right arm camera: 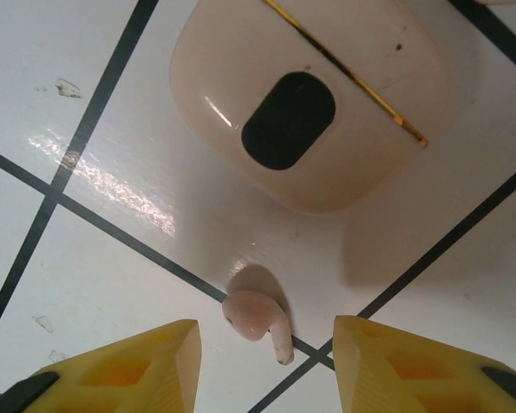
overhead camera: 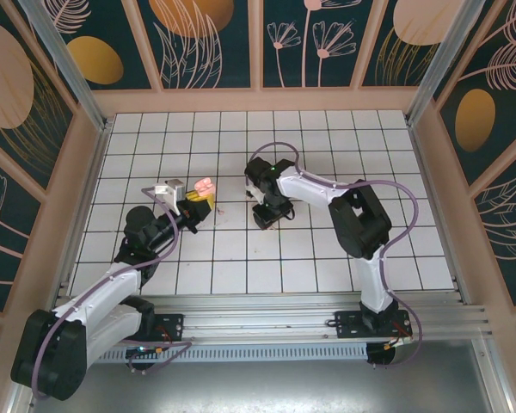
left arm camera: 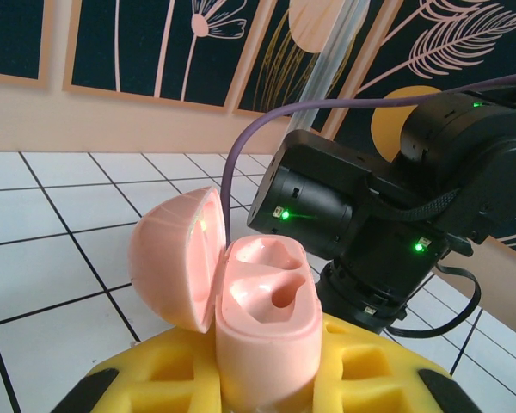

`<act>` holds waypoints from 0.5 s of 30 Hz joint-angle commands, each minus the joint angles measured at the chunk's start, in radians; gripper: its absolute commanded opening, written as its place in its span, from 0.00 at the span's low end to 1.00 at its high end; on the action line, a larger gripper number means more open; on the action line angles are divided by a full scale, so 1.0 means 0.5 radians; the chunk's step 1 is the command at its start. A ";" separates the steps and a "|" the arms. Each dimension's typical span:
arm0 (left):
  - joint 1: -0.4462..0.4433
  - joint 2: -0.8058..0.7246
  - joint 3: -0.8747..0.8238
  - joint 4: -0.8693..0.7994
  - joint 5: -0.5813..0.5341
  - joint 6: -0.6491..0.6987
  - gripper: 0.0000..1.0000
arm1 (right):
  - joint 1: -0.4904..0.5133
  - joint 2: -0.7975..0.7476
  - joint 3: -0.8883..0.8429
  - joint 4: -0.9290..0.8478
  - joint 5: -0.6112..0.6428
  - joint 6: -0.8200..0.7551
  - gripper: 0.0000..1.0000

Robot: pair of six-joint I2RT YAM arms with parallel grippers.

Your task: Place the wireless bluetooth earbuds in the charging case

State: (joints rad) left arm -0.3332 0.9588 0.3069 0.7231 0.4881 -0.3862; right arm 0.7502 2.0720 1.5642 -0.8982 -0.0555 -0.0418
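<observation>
My left gripper [left arm camera: 267,383] pinches the one charging case [left arm camera: 267,301], its lid swung open. The left wrist view shows its two hollows; the top view shows just a pink blob. My right gripper [right arm camera: 265,354] is spread over one earbud [right arm camera: 256,317], which lies between its fingers on the surface [right arm camera: 112,284]. One beige piece [right arm camera: 310,103] sits beyond.
</observation>
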 commanded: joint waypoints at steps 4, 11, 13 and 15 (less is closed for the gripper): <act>-0.008 -0.006 0.012 0.039 0.002 0.015 0.10 | 0.034 0.041 -0.005 -0.020 0.005 0.062 0.45; -0.006 -0.016 0.009 0.036 -0.003 0.006 0.10 | 0.052 0.048 -0.054 -0.006 0.088 0.080 0.44; -0.007 -0.020 0.006 0.036 -0.001 0.000 0.10 | 0.055 0.046 -0.062 0.015 0.093 0.084 0.44; -0.008 -0.023 0.003 0.039 -0.009 -0.006 0.10 | 0.057 0.046 -0.070 0.037 0.085 0.093 0.43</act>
State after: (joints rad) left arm -0.3332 0.9592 0.3069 0.7231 0.4881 -0.3862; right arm 0.7677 2.0789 1.5414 -0.8906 -0.0410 -0.0162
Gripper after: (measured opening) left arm 0.188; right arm 0.434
